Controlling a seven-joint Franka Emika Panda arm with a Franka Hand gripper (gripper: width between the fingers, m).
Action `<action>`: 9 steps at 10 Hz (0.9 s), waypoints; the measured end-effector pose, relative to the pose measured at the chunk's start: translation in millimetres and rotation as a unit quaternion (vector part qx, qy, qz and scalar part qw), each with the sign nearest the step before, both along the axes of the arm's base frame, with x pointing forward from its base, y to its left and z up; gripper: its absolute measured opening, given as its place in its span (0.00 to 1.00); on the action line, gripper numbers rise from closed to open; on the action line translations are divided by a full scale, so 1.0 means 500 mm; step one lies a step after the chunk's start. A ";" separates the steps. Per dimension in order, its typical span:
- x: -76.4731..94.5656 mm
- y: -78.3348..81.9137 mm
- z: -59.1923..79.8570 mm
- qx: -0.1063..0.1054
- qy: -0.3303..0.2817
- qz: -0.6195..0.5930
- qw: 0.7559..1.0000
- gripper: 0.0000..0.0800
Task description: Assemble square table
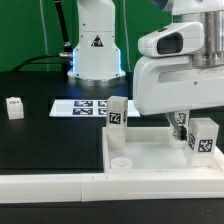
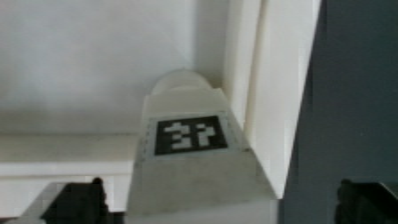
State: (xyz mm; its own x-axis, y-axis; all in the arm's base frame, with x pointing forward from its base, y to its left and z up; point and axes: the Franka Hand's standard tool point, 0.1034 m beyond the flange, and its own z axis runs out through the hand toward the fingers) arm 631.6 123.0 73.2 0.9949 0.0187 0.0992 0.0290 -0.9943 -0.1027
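The black table [image 1: 45, 140] carried everything. The arm [image 1: 180, 70] hung over the near right part of the top [image 1: 160, 160], which lay rim-up on the table just behind the wall [image 1: 50, 186]. The marker board [image 1: 85, 105] lay farther back. The corner leg [image 1: 117, 114] stood at the top's far left socket. The right leg [image 2: 191, 135] stood upright between the jaws, which were spread wide and clear of it. The middle leg [image 1: 204, 138] stood just beside it. The left leg [image 1: 14, 108] sat well apart.

Exterior view low, facing the arm [image 1: 95, 45]; wrist view close over 1 leg block [image 2: 192, 140] (shared)
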 end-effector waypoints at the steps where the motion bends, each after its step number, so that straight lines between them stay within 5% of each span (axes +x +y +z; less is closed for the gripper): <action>1: 0.000 0.000 0.000 0.000 0.000 0.000 1.000 0.67; 2: 0.000 0.001 0.000 0.004 0.003 -0.027 1.000 0.67; 3: 0.000 -0.001 0.000 0.007 0.007 -0.063 0.998 0.44; 4: 0.000 -0.006 -0.001 0.008 0.009 -0.084 0.996 0.38; 7: 0.003 -0.015 0.000 0.018 0.019 -0.192 0.981 0.37; 9: -0.001 -0.019 -0.003 0.043 0.037 -0.342 0.938 0.37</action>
State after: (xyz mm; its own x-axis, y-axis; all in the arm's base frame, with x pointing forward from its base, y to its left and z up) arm 631.0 113.3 71.9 0.7758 -0.6309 0.0011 -0.6227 -0.7660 -0.1593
